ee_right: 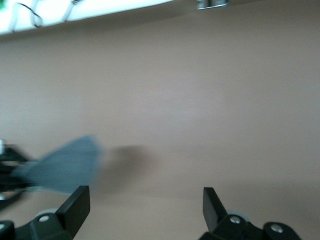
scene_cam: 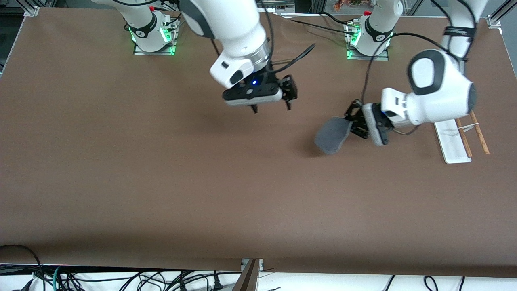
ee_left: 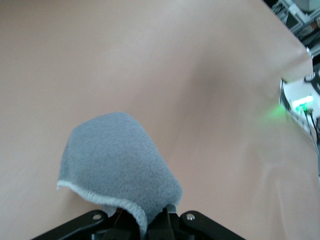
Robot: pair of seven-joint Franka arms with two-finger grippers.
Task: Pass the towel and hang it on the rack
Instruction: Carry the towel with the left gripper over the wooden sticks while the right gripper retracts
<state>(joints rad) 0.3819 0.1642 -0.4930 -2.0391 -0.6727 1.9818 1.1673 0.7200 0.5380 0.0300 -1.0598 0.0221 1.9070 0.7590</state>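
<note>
The towel (scene_cam: pixel 333 134) hangs in the air from our left gripper (scene_cam: pixel 352 120), pinched by one edge between closed fingers, the loose grey body sticking out from the fingertips over bare table (scene_cam: pixel 161 182). In the left wrist view the towel (ee_left: pixel 117 162) bulges out just ahead of the jaws, its light stitched hem curling back toward them.

Our right gripper (scene_cam: pixel 271 106) hovers over the middle of the table, fingers spread wide and holding nothing; in its wrist view the towel (ee_right: pixel 62 167) shows off to one side of the open fingers, well apart from them. So we judge the pass itself is done, and hanging is the step in hand.

The rack (scene_cam: pixel 456 141) sits toward the left arm's end of the table, partly hidden under our left wrist, its two rods (scene_cam: pixel 478 133) running side by side.

To do this well, we should lift the towel clear above the rods, carry it across them so its free end drapes over, and release only once cloth lies on both sides. The right arm should keep out of the way.
</note>
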